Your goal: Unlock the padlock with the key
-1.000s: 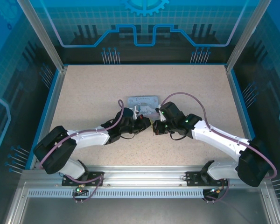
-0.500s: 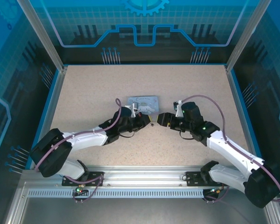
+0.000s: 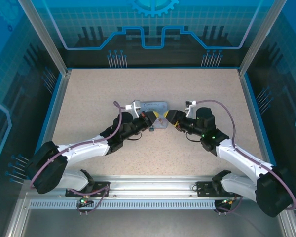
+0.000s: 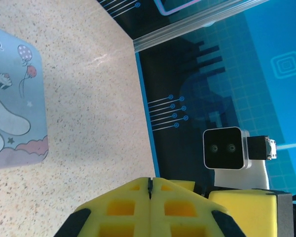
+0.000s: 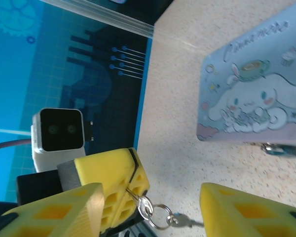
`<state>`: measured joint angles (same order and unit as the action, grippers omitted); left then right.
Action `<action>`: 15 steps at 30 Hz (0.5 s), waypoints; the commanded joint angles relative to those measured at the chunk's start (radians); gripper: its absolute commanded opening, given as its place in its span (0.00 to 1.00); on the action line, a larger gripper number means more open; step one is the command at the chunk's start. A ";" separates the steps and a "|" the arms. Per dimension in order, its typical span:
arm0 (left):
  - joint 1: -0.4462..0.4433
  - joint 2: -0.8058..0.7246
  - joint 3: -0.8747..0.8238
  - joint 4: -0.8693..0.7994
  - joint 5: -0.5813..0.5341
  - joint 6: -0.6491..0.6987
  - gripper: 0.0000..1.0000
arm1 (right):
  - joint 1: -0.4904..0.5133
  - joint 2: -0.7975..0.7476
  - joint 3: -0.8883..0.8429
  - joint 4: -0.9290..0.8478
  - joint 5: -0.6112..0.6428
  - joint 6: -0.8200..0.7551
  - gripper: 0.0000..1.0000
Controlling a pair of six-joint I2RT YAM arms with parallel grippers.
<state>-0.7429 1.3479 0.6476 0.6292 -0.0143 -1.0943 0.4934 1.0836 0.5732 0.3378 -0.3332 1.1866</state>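
Observation:
My left gripper (image 3: 156,118) is shut on the key (image 5: 144,206). Its yellow fingers (image 5: 119,183) pinch the thin blade, and a ring with a second small key (image 5: 183,221) dangles below. In the left wrist view the pads (image 4: 133,197) meet with a dark sliver between them. My right gripper (image 5: 152,200) faces the left one with its jaws open on either side of the dangling keys, touching nothing. A small dark metal piece (image 5: 280,148), which looks like the padlock, peeks out at the near edge of the cartoon tin (image 5: 256,103).
The pale blue cartoon tin (image 3: 152,105) lies flat on the speckled table (image 3: 207,89), just beyond both grippers. Blue side walls (image 3: 251,108) ring the table. Bare table spreads to the left, right and far side of the tin.
Both grippers have moved away from the near edge up to the tin. The right gripper drew back from the left one and opened its jaws. The left stays shut on the key.

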 commanded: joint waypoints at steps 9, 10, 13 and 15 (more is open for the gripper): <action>-0.007 0.004 -0.016 0.135 -0.051 -0.018 0.00 | -0.003 0.092 0.011 0.223 -0.034 0.036 0.44; -0.007 0.006 -0.017 0.141 -0.052 -0.020 0.00 | 0.000 0.100 0.016 0.234 -0.039 0.035 0.43; -0.008 0.015 -0.023 0.164 -0.059 -0.036 0.00 | 0.008 0.110 0.025 0.236 -0.046 0.029 0.41; -0.007 0.020 -0.028 0.180 -0.065 -0.043 0.00 | 0.013 0.117 0.027 0.237 -0.052 0.028 0.40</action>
<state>-0.7437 1.3582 0.6380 0.7444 -0.0490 -1.1217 0.4976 1.1919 0.5739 0.5186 -0.3595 1.2163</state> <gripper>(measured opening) 0.054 0.402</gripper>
